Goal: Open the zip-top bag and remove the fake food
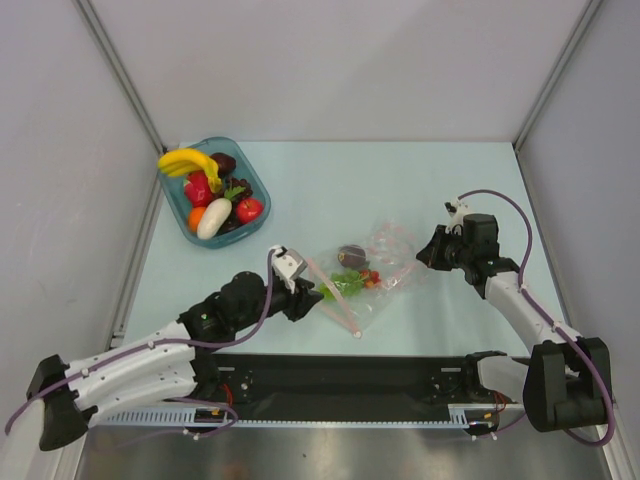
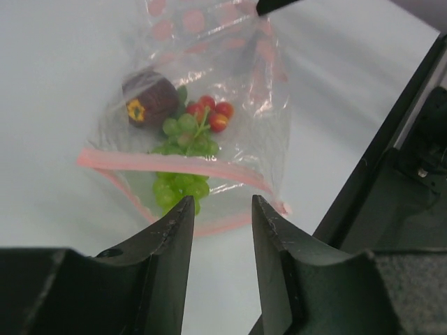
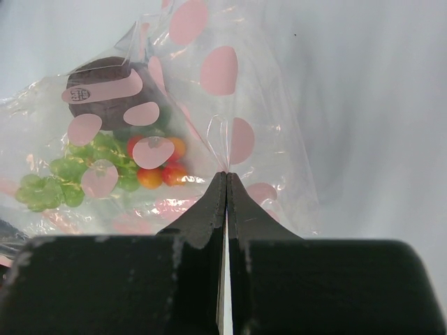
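The clear zip-top bag [image 1: 372, 272] with pink dots lies mid-table, its pink zip strip [image 2: 174, 164] open toward the left arm. Inside are green grapes [image 2: 183, 187] at the mouth, small red and orange pieces [image 2: 213, 115] and a dark purple piece [image 2: 149, 96]. My left gripper [image 2: 222, 209] is open and empty just before the bag's mouth [image 1: 306, 298]. My right gripper [image 3: 225, 174] is shut on a pinch of the bag's plastic at its closed end [image 1: 428, 250]. The grapes [image 3: 66, 178] and the purple piece [image 3: 105, 87] show through the plastic in the right wrist view.
A teal tray [image 1: 255, 180] at the back left holds a banana [image 1: 187, 161], a white oval piece [image 1: 213, 219], an orange and red pieces. Grey walls close the table on three sides. The black base rail [image 1: 350, 375] runs along the near edge.
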{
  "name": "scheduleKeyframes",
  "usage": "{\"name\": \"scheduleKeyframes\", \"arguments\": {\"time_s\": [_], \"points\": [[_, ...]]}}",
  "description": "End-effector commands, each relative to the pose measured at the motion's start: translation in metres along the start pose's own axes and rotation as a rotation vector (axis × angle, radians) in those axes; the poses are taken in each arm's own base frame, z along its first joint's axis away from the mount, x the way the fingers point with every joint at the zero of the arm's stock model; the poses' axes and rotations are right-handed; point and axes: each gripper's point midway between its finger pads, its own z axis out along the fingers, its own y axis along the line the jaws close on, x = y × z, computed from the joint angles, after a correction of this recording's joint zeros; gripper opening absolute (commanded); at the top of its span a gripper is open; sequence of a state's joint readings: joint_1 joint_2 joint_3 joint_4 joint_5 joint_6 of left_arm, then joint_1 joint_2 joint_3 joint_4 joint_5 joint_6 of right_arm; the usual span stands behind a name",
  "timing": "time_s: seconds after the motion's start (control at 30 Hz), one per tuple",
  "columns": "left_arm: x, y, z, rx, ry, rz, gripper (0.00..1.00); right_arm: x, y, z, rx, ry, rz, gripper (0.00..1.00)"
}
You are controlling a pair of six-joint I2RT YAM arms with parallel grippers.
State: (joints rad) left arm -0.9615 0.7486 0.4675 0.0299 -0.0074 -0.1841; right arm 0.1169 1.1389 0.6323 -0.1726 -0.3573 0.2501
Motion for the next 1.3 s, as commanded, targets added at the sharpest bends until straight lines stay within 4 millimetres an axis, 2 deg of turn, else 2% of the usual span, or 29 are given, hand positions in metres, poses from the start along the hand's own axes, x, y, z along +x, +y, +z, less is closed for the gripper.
{"name": "scheduleKeyframes", "arguments": {"time_s": [0.0, 0.17, 0.2, 0.37, 0.4, 0.5, 0.57, 0.67, 0.77, 0.93, 1.03, 1.27], "points": [[0.024, -0.001, 0.007, -0.014, 0.083, 0.014, 0.42, -0.013, 0.009, -0.004, -0.030, -0.044, -0.030, 0.00], [0.028, 0.001, 0.020, -0.043, 0.135, 0.081, 0.38, -0.012, 0.009, -0.004, -0.028, -0.040, -0.030, 0.00], [0.037, 0.006, 0.020, -0.062, 0.177, 0.108, 0.39, -0.013, 0.009, -0.004, -0.029, -0.041, -0.030, 0.00], [0.048, 0.006, 0.033, -0.071, 0.228, 0.185, 0.47, -0.012, 0.009, -0.004, -0.030, -0.038, -0.029, 0.00], [0.040, 0.005, 0.039, -0.068, 0.192, 0.200, 0.49, -0.012, 0.008, -0.003, -0.029, -0.035, -0.027, 0.00], [0.039, 0.005, 0.047, -0.064, 0.178, 0.229, 0.55, -0.011, 0.009, -0.003, -0.033, -0.032, -0.027, 0.00], [0.040, 0.003, 0.051, -0.048, 0.169, 0.260, 0.65, -0.010, 0.009, -0.002, -0.033, -0.029, -0.026, 0.00], [0.034, 0.005, 0.057, -0.056, 0.142, 0.298, 0.70, -0.010, 0.010, -0.002, -0.042, -0.026, -0.028, 0.00], [0.038, 0.007, 0.066, -0.052, 0.148, 0.341, 0.74, -0.009, 0.010, -0.002, -0.041, -0.024, -0.027, 0.00], [0.061, 0.015, 0.083, -0.067, 0.229, 0.386, 0.77, -0.009, 0.011, -0.002, -0.050, -0.021, -0.029, 0.00], [0.067, 0.019, 0.089, -0.084, 0.243, 0.407, 0.82, -0.009, 0.012, -0.002, -0.053, -0.021, -0.029, 0.00], [0.069, 0.030, 0.094, -0.128, 0.238, 0.469, 0.85, -0.007, 0.014, 0.000, -0.073, -0.011, -0.028, 0.00]]}}
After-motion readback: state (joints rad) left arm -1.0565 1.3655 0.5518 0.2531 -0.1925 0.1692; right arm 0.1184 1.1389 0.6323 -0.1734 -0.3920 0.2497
